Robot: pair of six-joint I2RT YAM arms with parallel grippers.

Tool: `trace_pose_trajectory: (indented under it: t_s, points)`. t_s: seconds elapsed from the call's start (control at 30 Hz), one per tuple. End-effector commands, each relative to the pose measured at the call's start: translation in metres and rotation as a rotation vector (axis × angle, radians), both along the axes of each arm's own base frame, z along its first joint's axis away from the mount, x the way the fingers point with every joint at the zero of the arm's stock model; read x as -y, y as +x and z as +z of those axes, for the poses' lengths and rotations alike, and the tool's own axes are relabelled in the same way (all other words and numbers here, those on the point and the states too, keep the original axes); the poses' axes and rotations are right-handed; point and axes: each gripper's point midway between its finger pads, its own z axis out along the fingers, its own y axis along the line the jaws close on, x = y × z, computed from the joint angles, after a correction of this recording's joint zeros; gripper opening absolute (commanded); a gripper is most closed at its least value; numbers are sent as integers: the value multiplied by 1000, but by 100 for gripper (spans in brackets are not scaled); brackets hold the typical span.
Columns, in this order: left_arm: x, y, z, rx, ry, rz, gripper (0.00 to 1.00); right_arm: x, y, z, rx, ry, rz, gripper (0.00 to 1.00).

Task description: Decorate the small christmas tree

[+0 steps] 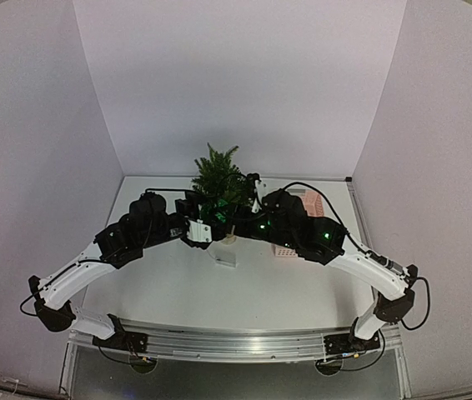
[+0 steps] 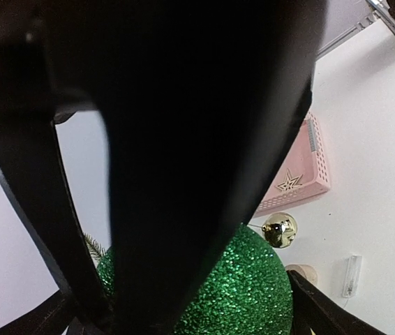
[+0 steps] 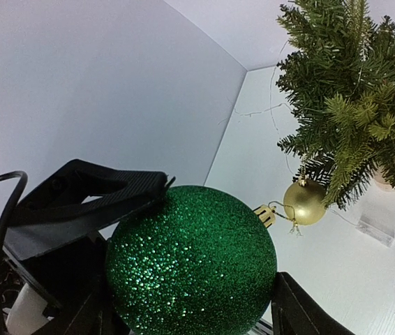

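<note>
The small christmas tree (image 1: 217, 175) stands at the back middle of the table; its branches (image 3: 351, 105) fill the upper right of the right wrist view. A gold bauble (image 3: 304, 202) hangs from a low branch. My right gripper (image 3: 190, 296) is shut on a green glitter ball (image 3: 190, 258), just below and to the left of the tree. My left gripper (image 2: 190, 310) stands open around the same ball (image 2: 246, 293), its jaws on either side. One left finger (image 3: 93, 188) touches the ball's upper left. A black part of the right gripper hides most of the left wrist view.
A pink basket (image 2: 302, 174) holding a pale star ornament (image 2: 288, 183) lies on the table right of the tree (image 1: 313, 204). A small clear plastic piece (image 2: 351, 274) lies on the white table in front of the tree's pale pot (image 2: 302, 272). White walls close in the sides and back.
</note>
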Motion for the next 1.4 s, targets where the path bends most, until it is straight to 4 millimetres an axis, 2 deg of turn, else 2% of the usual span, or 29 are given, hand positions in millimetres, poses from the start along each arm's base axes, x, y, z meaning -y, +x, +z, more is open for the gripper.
trace_pose_trajectory:
  t_s: [0.0,0.07,0.13,0.33,0.43,0.5,0.57,0.67,0.77,0.97,1.2,1.37]
  points:
    - [-5,4,21,40,-58,41,90,-13,-5,20,11,75,38,35]
    - [-5,4,23,37,-65,42,87,-14,-6,19,5,76,44,35]
    - [-6,1,26,34,-77,33,80,-14,-5,18,5,75,40,35]
    - [-8,-9,28,29,-96,-10,69,-14,-4,20,15,75,36,35]
    - [-8,-10,27,25,-93,-11,57,-14,-4,21,19,76,39,37]
    - [-9,-10,26,11,-94,-6,47,-13,-4,20,21,73,37,44]
    - [-10,-9,25,-11,-97,3,32,-11,-4,20,23,69,30,53]
    - [-11,-9,22,-54,-98,14,12,-4,-2,18,30,62,2,72]
    - [-14,-8,18,-110,-94,42,1,4,-1,22,46,61,-15,78]
    - [-23,-2,11,-199,-92,105,0,18,-6,33,86,62,-19,81]
    - [-28,1,11,-209,-102,126,0,29,-5,31,106,41,-43,82]
    - [-44,25,28,-300,-195,211,0,55,-2,32,125,34,-125,82]
